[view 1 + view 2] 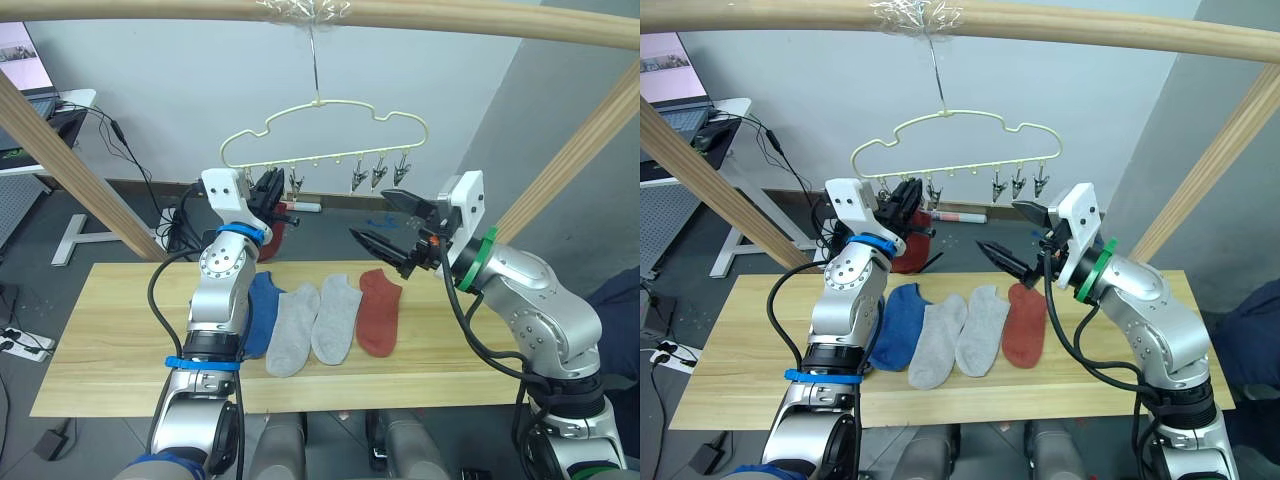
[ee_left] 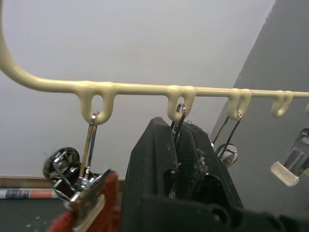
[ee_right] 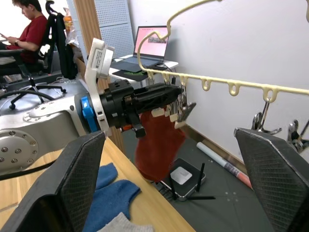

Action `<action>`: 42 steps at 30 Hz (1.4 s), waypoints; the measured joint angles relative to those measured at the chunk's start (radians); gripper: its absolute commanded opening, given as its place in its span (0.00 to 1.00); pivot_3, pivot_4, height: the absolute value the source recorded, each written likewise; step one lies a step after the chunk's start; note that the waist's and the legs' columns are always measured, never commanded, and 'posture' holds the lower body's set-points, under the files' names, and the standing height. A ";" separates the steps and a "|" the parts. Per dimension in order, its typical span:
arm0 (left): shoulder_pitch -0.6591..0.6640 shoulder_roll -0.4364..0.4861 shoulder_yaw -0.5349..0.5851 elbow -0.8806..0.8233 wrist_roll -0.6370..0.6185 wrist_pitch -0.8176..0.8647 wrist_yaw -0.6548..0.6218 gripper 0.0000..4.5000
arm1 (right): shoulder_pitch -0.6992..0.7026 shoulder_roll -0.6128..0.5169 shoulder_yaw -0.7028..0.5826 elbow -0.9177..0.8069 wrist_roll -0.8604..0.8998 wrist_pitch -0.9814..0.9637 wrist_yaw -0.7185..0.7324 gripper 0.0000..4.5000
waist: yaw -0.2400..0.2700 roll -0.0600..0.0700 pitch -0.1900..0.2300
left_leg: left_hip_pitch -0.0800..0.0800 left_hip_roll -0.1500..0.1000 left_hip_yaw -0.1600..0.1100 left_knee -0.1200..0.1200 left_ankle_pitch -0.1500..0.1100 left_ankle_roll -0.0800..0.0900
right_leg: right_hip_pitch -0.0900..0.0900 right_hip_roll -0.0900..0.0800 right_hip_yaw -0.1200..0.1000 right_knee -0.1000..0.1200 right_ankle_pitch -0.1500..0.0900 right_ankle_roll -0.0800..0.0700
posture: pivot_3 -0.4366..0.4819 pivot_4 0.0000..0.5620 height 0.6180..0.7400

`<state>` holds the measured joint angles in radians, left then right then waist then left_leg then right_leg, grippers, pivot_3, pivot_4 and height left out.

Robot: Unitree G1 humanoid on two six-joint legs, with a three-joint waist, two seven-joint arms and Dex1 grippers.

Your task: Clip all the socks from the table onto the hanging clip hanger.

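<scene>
The pale-yellow clip hanger [image 1: 322, 108] hangs by its hook from the top pole. A rust red sock [image 1: 274, 236] hangs from one of its left clips, also seen in the right wrist view [image 3: 158, 141]. My left gripper [image 1: 268, 188] is raised to the clip row and is shut on the clip [image 2: 177, 120] beside that sock. Several socks lie side by side on the table [image 1: 110, 345]: a blue sock [image 1: 262, 312], two grey socks [image 1: 292, 330] [image 1: 337, 318] and a red sock [image 1: 380, 312]. My right gripper [image 1: 388, 222] hovers open and empty above the red sock, below the right clips [image 1: 378, 174].
Thick wooden frame poles run across the top [image 1: 150, 10] and slant down at the left [image 1: 80, 165] and right [image 1: 570, 165]. A desk with a laptop [image 1: 30, 90] stands at the back left. A person [image 3: 29, 24] sits beyond it. A small router [image 3: 186, 179] lies on the floor behind the table.
</scene>
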<state>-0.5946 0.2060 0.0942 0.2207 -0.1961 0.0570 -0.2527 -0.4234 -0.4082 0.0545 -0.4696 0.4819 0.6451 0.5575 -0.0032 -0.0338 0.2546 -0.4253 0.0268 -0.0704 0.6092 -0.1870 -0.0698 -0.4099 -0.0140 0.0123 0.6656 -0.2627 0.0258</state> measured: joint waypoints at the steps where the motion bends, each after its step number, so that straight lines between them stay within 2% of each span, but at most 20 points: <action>1: 0.000 0.002 0.000 0.000 0.000 0.000 0.000 0.00 | 0.023 -0.022 0.023 0.015 -0.034 -0.011 0.000 1.00 | 0.001 0.000 0.000 | 0.000 0.000 0.000 0.000 0.000 0.000 | 0.000 0.000 0.000 0.000 0.000 0.000 | 0.51 0.40 1.00; 4: 0.001 0.011 0.010 0.000 0.000 0.001 0.000 0.00 | 0.073 -0.009 0.058 0.103 -0.113 -0.035 -0.037 1.00 | 0.001 0.000 0.000 | 0.000 0.000 0.000 0.000 0.000 0.000 | 0.000 0.000 0.000 0.001 0.000 -0.001 | 0.53 0.39 1.00; 9: 0.008 0.014 0.011 -0.007 0.000 0.008 -0.002 0.00 | 0.070 0.010 0.098 0.311 -0.250 -0.093 -0.109 1.00 | 0.001 0.000 0.000 | 0.001 0.000 0.000 0.001 0.000 0.000 | 0.000 0.000 0.000 0.001 0.002 -0.002 | 0.56 0.38 1.00; 14: 0.037 0.015 0.011 -0.034 0.000 0.020 0.000 0.00 | 0.068 0.012 0.139 0.487 -0.339 -0.142 -0.101 1.00 | 0.002 0.000 0.000 | 0.001 0.000 0.000 0.001 0.000 0.000 | 0.000 0.000 0.000 0.001 0.003 -0.003 | 0.57 0.38 1.00; 26: 0.053 0.017 0.012 -0.072 0.000 0.044 0.002 0.00 | -0.003 0.097 0.183 0.885 -0.454 -0.287 -0.080 1.00 | 0.007 0.000 0.000 | 0.001 0.000 0.001 0.002 0.001 0.000 | 0.000 0.000 0.001 0.004 0.004 -0.003 | 0.61 0.36 1.00; 29: 0.062 0.017 0.012 -0.079 0.000 0.045 0.003 0.00 | -0.016 0.101 0.183 0.929 -0.466 -0.329 -0.069 0.88 | 0.008 0.000 -0.001 | 0.004 -0.001 0.002 0.002 0.001 0.000 | 0.000 0.000 0.002 0.007 0.004 -0.003 | 0.62 0.37 1.00; 35: 0.070 0.018 0.014 -0.093 0.000 0.047 0.006 0.00 | -0.015 0.096 0.189 0.964 -0.494 -0.391 -0.032 0.43 | 0.013 -0.001 -0.001 | 0.009 -0.001 0.002 0.002 0.002 -0.001 | 0.003 0.000 0.003 0.012 0.002 -0.001 | 0.64 0.36 1.00; 38: 0.075 0.019 0.014 -0.097 0.000 0.050 0.005 0.00 | -0.001 0.078 0.203 0.964 -0.513 -0.427 -0.016 0.22 | 0.020 -0.001 -0.001 | 0.010 -0.001 0.002 0.003 0.003 -0.001 | 0.003 0.000 0.003 0.012 0.002 -0.001 | 0.62 0.42 1.00; 39: 0.077 0.020 0.014 -0.101 0.000 0.053 0.005 0.00 | 0.001 0.073 0.202 0.962 -0.520 -0.430 -0.014 0.22 | 0.023 -0.001 -0.001 | 0.010 -0.001 0.002 0.003 0.003 -0.001 | 0.003 0.000 0.003 0.012 0.002 -0.001 | 0.61 0.42 1.00; 42: 0.110 0.035 0.022 -0.149 -0.011 0.076 -0.004 0.00 | 0.033 0.062 0.201 0.927 -0.521 -0.431 -0.006 0.00 | 0.024 0.000 -0.001 | 0.010 0.000 0.002 0.003 0.003 -0.001 | 0.003 0.000 0.004 0.012 0.002 -0.001 | 0.60 0.39 1.00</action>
<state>-0.4847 0.2410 0.1158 0.0720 -0.2068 0.1328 -0.2570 -0.3906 -0.3462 0.2552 0.4571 -0.0387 0.2137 0.5514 0.0211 -0.0341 0.2535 -0.4154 0.0266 -0.0683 0.6122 -0.1838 -0.0706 -0.4065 -0.0140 0.0158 0.6779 -0.2607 0.0251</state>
